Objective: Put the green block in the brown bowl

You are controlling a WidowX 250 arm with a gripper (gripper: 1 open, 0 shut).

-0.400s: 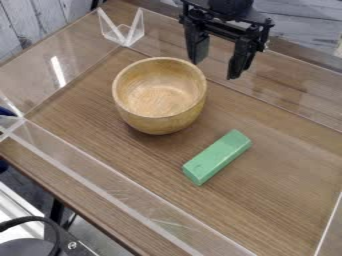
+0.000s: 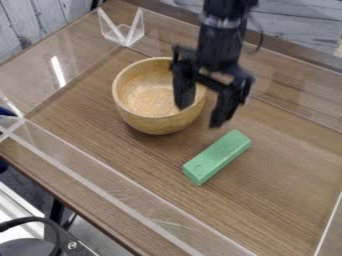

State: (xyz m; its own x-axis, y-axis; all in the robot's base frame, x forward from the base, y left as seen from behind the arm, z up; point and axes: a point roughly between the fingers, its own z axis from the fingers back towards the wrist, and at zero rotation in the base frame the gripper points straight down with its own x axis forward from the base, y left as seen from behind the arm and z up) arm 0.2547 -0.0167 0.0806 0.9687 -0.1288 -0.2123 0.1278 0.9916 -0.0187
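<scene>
The green block lies flat on the wooden table, right of centre, angled toward the upper right. The brown bowl stands upright to its upper left, with nothing inside. My black gripper hangs pointing down just above the block's far end, beside the bowl's right rim. Its two fingers are spread wide and nothing is between them. It is not touching the block.
A clear acrylic wall borders the table on the left and front edges. A small clear stand sits at the back left. Bare wood lies in front of the bowl and the block.
The gripper has come down and toward the front from the back of the table, ending low between the bowl and the block. Bowl and block have not moved.
</scene>
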